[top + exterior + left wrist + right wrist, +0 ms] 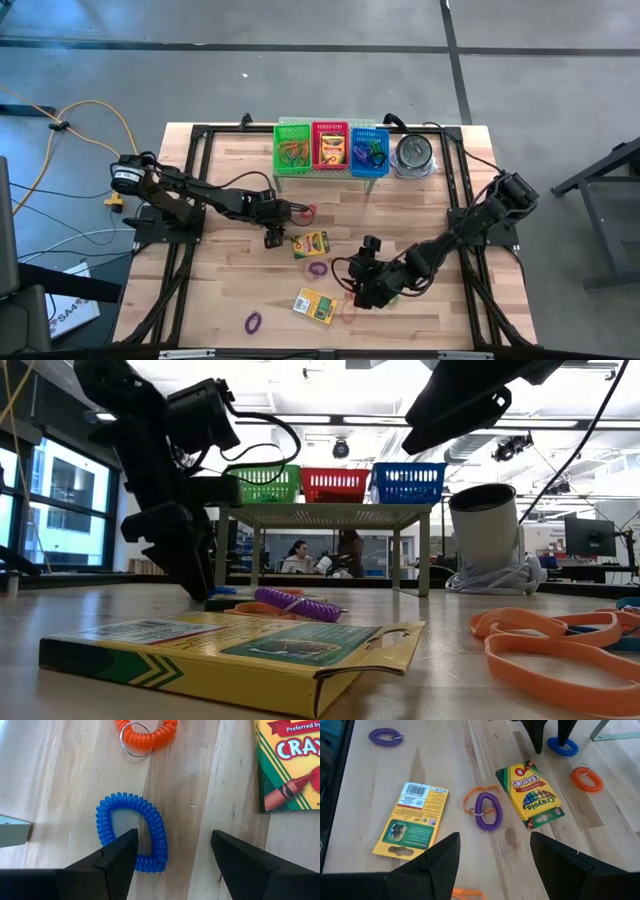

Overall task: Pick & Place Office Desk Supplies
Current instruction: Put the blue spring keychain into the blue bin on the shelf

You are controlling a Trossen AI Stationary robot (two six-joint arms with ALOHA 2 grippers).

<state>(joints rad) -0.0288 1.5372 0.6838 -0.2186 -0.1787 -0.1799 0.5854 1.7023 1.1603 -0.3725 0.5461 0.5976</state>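
Close up, I see a pale wooden table (pixel 230 290), an office room behind. My left claw (pixel 170 852), fingers apart, straddles one edge of the blue coil band (pixel 134 830); a crayon box (pixel 290 765) lies just beyond. Right claw (pixel 492 852) hangs open, holding nothing.

A wooden table (pixel 220 300) carries a black frame (pixel 195 135) along its edges. At the far edge a small raised shelf (pixel 320 515) supports three mesh baskets side by side: green (pixel 293 148), red (pixel 330 147) and blue (pixel 369 151). A round silvery tin (pixel 413 154) stands just beside the blue basket. Yellow cable (pixel 85 110) lies on the floor.
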